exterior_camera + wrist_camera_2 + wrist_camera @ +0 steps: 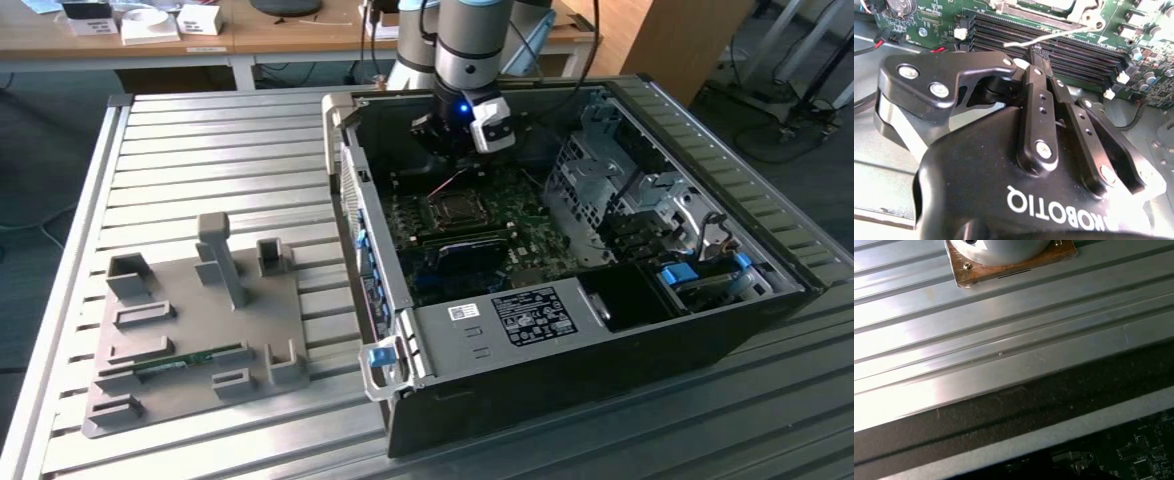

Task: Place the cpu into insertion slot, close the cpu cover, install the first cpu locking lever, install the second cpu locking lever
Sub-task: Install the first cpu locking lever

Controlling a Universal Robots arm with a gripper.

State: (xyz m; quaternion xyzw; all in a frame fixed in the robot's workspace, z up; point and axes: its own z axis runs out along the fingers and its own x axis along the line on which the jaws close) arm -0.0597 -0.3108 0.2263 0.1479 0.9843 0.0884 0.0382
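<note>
Exterior view: open black computer case (601, 350) lies on a slatted metal tabletop (200, 150), filling the middle and the exterior view's right. Arm comes down from the upper middle of the frame. Claw (451, 155) is inside the case, over the dark green motherboard (534, 235).

Insertion slot (461, 210) is just below the claw in that frame, a dark square with a silvery rim, near but apart from the claw. Grey moulded fixture plate (200, 330) sits on the tabletop at the exterior view's lower left, well apart from the case.

Second wrist view: claw (1038, 52) clenched, the two black fingers (1035, 100) drawn together at their tips. A thin silvery wire, one locking lever (1069, 33), runs right across the fingertips. It is not pinched. Long black memory slots (1079, 52) lie just beyond the tips.

Past them, the cpu cover (1086, 16) lies flat on the slot. A pale metal face shows inside its frame, seemingly the cpu (1046, 4), though too little is visible to be sure.

First wrist view: ribbed tabletop (979, 340), the arm's mounting plate (969, 272) bolted to it, the case's dark wall (1004, 425), and a corner of motherboard (1144, 462).
</note>
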